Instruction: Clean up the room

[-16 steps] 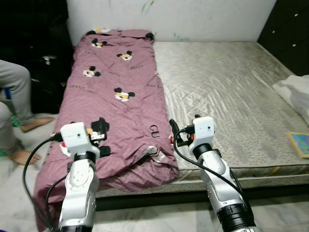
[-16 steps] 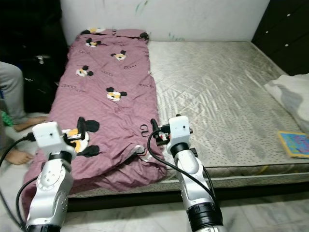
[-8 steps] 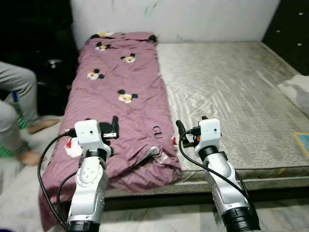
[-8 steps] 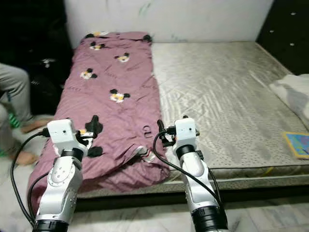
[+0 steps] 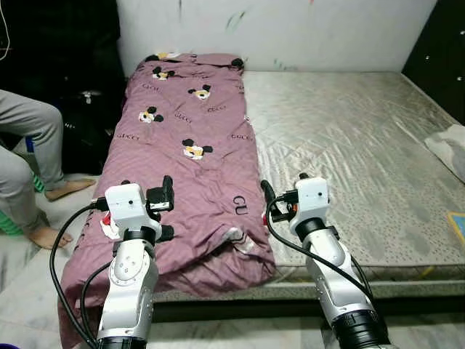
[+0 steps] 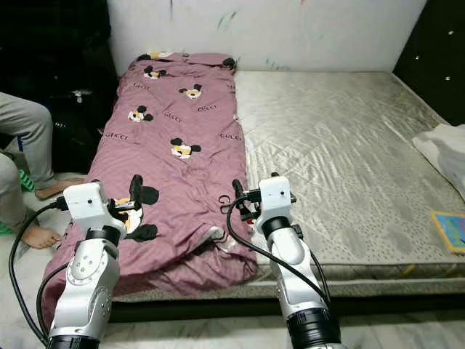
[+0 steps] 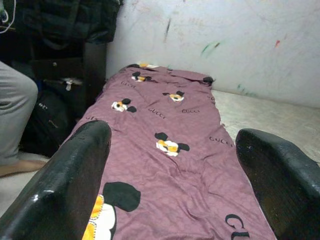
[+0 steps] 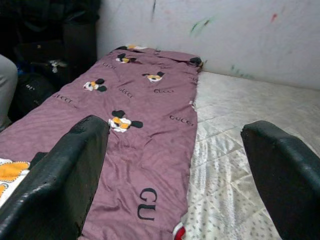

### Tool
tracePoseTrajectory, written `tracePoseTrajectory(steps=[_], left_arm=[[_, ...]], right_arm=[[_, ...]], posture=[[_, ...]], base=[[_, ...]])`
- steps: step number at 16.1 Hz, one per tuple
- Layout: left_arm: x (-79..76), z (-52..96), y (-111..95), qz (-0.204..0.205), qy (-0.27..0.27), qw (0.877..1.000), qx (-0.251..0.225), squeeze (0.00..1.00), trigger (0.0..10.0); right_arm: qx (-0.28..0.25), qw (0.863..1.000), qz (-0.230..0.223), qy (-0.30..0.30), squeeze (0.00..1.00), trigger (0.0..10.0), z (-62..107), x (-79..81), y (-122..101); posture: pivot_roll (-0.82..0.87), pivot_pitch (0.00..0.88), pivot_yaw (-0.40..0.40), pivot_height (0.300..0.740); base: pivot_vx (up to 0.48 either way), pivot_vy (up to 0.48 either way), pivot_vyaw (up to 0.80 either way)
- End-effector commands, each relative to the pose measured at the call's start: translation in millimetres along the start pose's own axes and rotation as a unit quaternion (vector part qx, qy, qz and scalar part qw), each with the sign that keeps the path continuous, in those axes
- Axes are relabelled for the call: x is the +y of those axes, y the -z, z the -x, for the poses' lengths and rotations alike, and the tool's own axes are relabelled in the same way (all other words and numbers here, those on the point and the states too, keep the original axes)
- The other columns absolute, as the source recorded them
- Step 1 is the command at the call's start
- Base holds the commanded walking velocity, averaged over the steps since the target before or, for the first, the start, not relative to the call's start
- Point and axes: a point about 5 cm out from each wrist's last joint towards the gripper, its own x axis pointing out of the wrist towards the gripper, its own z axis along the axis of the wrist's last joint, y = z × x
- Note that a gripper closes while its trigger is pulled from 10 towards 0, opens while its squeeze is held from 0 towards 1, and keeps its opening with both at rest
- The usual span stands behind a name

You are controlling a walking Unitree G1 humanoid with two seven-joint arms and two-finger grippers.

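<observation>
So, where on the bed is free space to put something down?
The bare mattress is free between the quilt and the white cloth and book at its right edge. The left strip is covered by the quilt.

A home bedroom: a low mattress (image 5: 349, 138) with a cartoon-print quilt (image 5: 189, 167).

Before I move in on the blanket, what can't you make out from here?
- Blanket: its near-left corner hangs off the mattress, behind the left arm, in the eye views.
- Book: cut by the right edge, cover unreadable.
- White cloth: cut by the same edge.
- Person: only legs in frame.
</observation>
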Motion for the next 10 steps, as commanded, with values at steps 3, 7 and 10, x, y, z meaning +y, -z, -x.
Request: tracePoseTrajectory(steps=[3,7,10], left_arm=[[0.3,1.0,-1.7,0.003,-0.001,1.000,-0.005,0.00,10.0],[0.8,0.2,-2.2,0.003,-0.001,1.000,-0.006,0.00,10.0],[0.5,0.3,-2.4,0.003,-0.001,1.000,-0.006,0.00,10.0]], right_arm=[[-0.002,1.000,0.004,-0.004,0.00,10.0,-2.7,-1.4,-3.4],[-0.001,1.000,0.004,-0.005,0.00,10.0,-2.3,-0.6,-2.6],[-0.003,1.000,0.005,-0.006,0.00,10.0,-3.2,-0.6,-3.1]], posture=[[0.03,0.049,-0.019,0.740],[0.03,0.046,-0.019,0.740],[0.03,0.046,-0.019,0.740]], base=[[0.345,0.000,0.00],[0.361,0.000,0.00],[0.366,0.000,0.00]])
